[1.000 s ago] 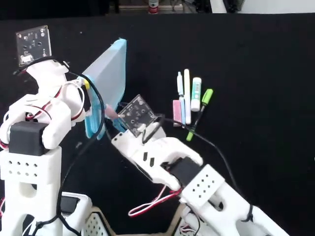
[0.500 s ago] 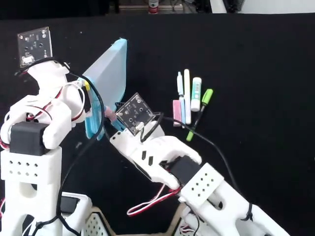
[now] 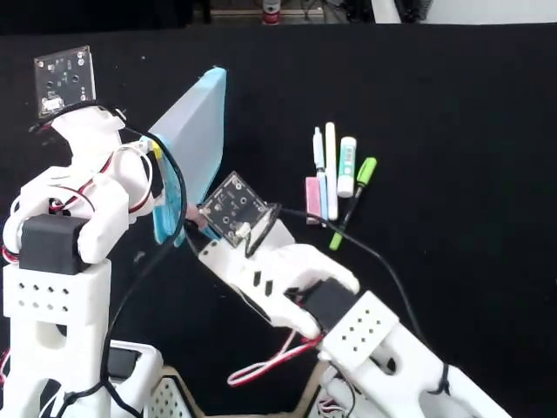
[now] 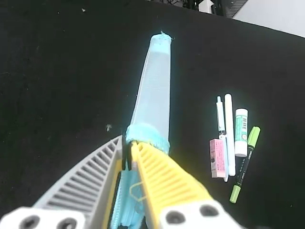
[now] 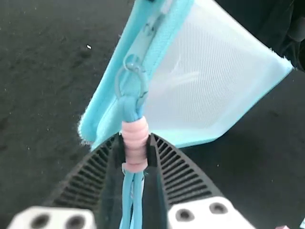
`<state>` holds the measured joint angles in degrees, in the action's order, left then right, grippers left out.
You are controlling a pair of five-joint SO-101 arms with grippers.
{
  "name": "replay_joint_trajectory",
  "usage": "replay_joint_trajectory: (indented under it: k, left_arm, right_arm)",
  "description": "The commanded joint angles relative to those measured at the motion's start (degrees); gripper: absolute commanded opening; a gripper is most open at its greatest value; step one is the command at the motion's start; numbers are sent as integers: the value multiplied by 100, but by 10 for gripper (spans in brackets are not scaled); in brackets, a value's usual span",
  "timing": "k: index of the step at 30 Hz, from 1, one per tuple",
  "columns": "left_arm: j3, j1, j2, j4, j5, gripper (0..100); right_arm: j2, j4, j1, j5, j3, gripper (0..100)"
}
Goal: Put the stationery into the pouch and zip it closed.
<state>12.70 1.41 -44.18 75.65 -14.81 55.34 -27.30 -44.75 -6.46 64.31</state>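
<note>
Right arm's wrist has slid a bit down and left in the high view, closer to the near end of the pouch [image 3: 193, 131]; the pouch itself has barely shifted and the loose stationery has not moved. Left gripper [image 4: 129, 148] is pinched on the near end of the pouch, jaws pressed onto the turquoise edge, holding it up off the black table [image 3: 452, 131] with the far end tilted away and upward. Right gripper [image 5: 135, 146] is clamped on the pink zip pull [image 5: 135, 136], one jaw on each side of the bead, a turquoise cord running down between them; the pull hangs from a ring on the zipper at the pouch's edge. Mesh side of the pouch faces the right wrist camera. Stationery lies on the table well apart from the pouch, in a tight group: pink eraser [image 3: 312, 189], blue pen [image 3: 319, 170] just beside it, white pen [image 3: 331, 165], glue stick [image 3: 347, 165], and green highlighter [image 3: 355, 200] angled at the outer side. None of it is in the pouch.
</note>
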Motion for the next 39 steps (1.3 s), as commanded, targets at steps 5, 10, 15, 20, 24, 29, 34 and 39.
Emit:
replay_joint_trajectory:
  k: [5,10,15,20,24,29,34,39]
  left_arm:
    - [-101,48,-35,-141,-62,30]
    - [-101,31,-26,-141,-62,30]
    - [-136,4,-53,-141,-62,30]
    - [-312,4,-9,-141,-185,30]
    - [-347,-4,-53,-141,-580,30]
    - [-303,-171,-62,-105,-607,30]
    - [-312,-215,-44,-9,-589,55]
    - [-338,-198,-53,149,-589,119]
  right_arm:
    - [1455,-536,-53,-62,945,10]
    - [2607,-1618,0,-62,1121,10]
    - [3477,-2286,290,-123,1156,10]
    - [3785,-3332,325,-1002,1138,10]
    - [3820,-3367,563,-1046,1112,10]
    - [3802,-3086,1451,-1037,585,10]
    - [3785,-3103,1547,-1029,13,10]
    - [3090,-3077,1565,-1029,-796,10]
